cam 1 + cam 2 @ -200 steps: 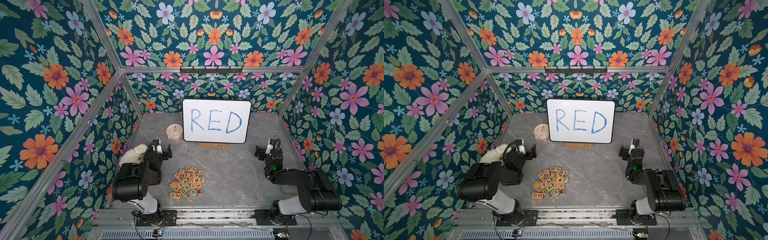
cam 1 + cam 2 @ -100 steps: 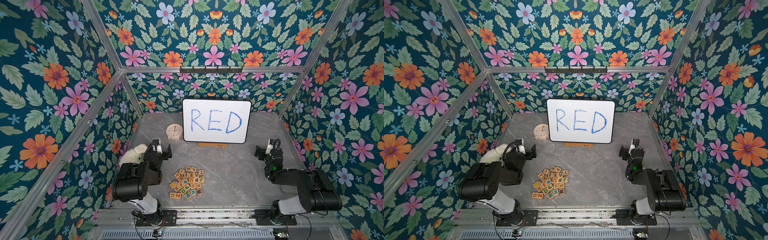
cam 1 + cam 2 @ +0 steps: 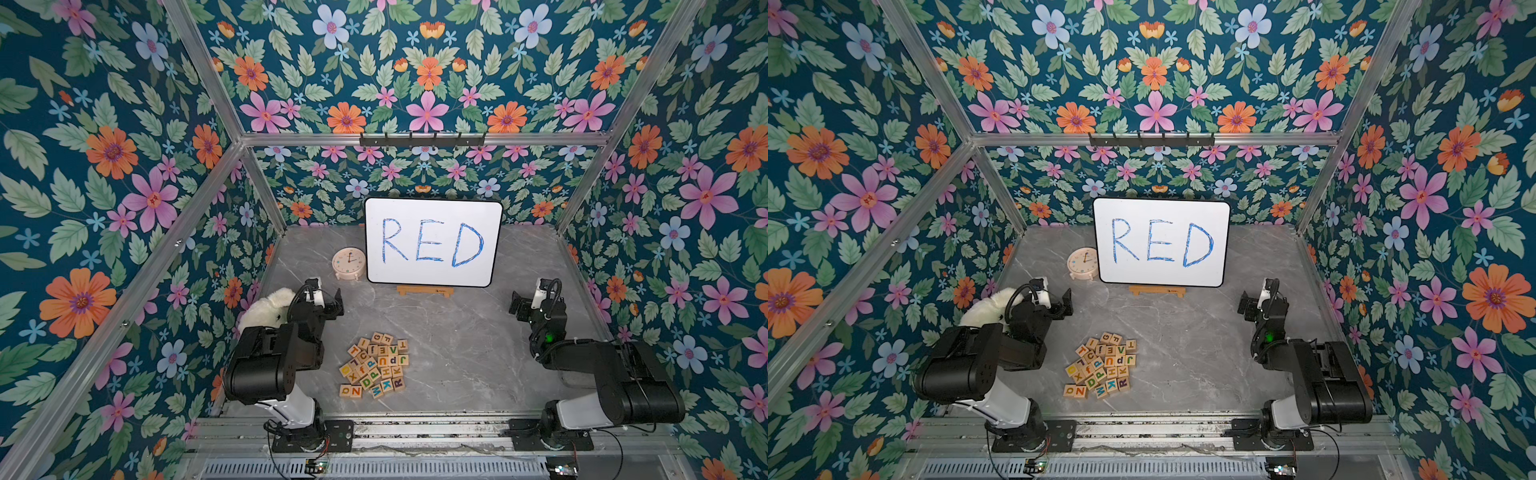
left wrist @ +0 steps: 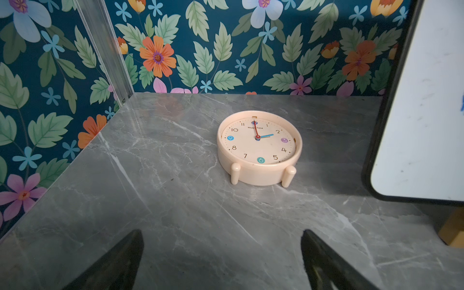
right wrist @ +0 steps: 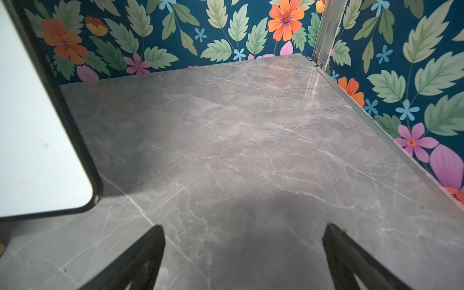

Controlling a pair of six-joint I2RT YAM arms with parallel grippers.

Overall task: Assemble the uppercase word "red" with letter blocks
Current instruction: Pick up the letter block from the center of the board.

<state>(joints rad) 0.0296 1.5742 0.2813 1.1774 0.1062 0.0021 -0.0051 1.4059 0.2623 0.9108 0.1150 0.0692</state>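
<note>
Pale wood cubes, the letter blocks (image 3: 374,365) (image 3: 1099,365), sit in one tight jumble at lower ctr of the frame in both top views. They lie on the grey marble tabletop (image 3: 457,345), btwn the two arm bases and nearer the left arm. Each top face has one coloured letter, turned every which way: green, blue, orange, purple, yellow. The purple R block (image 3: 398,383) is at the pile's lower right corner. The green D block (image 3: 366,381) is left of it w/ other cubes btwn. An orange-red face shows in the pile's upper part, too small to read for sure. No three cubes are lined up as a word yet.

The left gripper (image 3: 332,300) (image 4: 222,236) has its jaws spread wide w/ nothing btwn them. It sits over bare marble at mid left and faces the peach alarm clock (image 4: 258,148), which is just beside the whiteboard (image 3: 432,243).

The right gripper (image 3: 517,305) (image 5: 243,231) is equally wide and empty, over bare marble at mid right, well apart from the blocks.

The whiteboard, w/ blue handwritten RED, stands at back ctr on a small wooden stand (image 3: 424,291). A white plush toy (image 3: 266,309) shows behind the left arm.
</note>
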